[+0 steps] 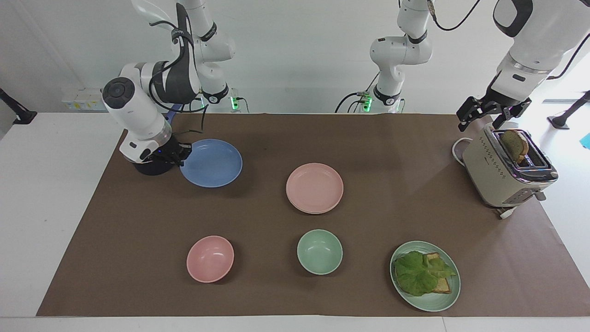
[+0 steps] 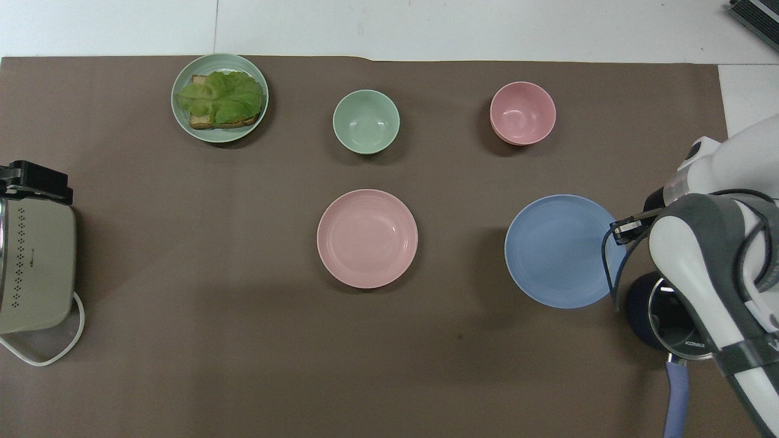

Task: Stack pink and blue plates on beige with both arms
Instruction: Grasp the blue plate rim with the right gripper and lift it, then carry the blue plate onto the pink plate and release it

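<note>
The blue plate (image 1: pixel 212 163) (image 2: pixel 560 250) hangs well above the brown mat at the right arm's end of the table, casting a shadow beneath it. My right gripper (image 1: pixel 181 152) (image 2: pixel 622 230) is shut on its rim. The pink plate (image 1: pixel 315 186) (image 2: pixel 367 237) lies in the middle of the mat. A thin second rim shows under its edge, and I cannot tell whether that is the beige plate. My left gripper (image 1: pixel 482 121) (image 2: pixel 35 182) waits open over the toaster (image 1: pixel 504 171), holding nothing.
A dark pot (image 1: pixel 150 167) (image 2: pixel 660 316) with a glass lid stands under the right arm's wrist. Farther from the robots are a pink bowl (image 1: pixel 210 258), a green bowl (image 1: pixel 319 251) and a green plate (image 1: pixel 440 299) bearing lettuce and toast. A toast slice sticks up from the toaster.
</note>
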Available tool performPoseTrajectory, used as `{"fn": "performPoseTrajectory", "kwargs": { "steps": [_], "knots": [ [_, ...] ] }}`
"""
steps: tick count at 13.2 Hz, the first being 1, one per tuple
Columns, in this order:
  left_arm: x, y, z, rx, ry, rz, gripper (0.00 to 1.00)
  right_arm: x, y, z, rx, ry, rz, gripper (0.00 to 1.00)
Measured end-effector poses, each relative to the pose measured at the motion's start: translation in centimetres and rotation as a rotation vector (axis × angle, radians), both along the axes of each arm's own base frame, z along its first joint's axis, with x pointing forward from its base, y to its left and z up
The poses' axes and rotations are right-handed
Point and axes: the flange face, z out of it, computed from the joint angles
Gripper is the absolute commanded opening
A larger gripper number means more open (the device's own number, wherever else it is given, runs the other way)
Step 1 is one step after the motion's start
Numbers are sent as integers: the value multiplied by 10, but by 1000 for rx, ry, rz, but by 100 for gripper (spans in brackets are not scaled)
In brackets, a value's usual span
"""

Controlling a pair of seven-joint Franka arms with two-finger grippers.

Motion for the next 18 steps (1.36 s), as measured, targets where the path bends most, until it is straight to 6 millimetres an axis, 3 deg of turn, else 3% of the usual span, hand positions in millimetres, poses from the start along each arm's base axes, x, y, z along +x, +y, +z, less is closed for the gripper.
{"fn": "performPoseTrajectory", "kwargs": {
  "steps": [3,7,11,14,18],
  "knots": [
    [0,0,0,0,0,0,100,7,14,31,24,-21,15,0],
    [0,0,0,0,0,0,100,13,74,32,56,-74,24,0],
    [0,0,0,0,0,0,100,7,178,21,100,-92,-81,0],
    [0,0,0,0,0,0,100,2,224,8,162,-75,-182,0],
    [0,0,0,0,0,0,100,-2,289,-34,203,-50,-296,0]
  ]
}}
